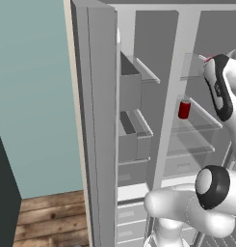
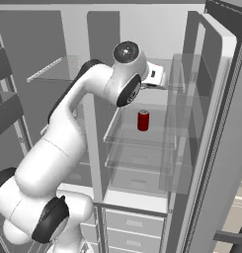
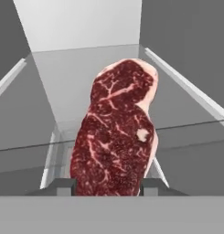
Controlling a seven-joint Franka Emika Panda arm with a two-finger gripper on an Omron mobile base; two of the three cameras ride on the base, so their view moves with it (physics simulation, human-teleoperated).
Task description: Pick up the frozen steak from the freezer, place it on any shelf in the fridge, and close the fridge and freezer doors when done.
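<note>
In the hand view, the two-finger gripper (image 3: 109,186) at the bottom centre is closed on the lower edge of the flat dark-red marbled steak with a pale rim (image 3: 115,144), which stands up through the middle of the frame. Behind it lies a thin translucent glass shelf (image 3: 63,82) (pale rails run along both its sides) ending at a white back wall.

In the right base view, the white arm with dark joints (image 2: 98,84) reaches from lower left to the upper centre, its hand inside the wide grey fridge section (image 2: 142,192). A red cylindrical can (image 2: 143,120) stands on a lower glass shelf, just below the hand.

In the left base view, the plain grey freezer door (image 1: 98,120) stands open at centre left, beside grey bins (image 1: 131,135).
</note>
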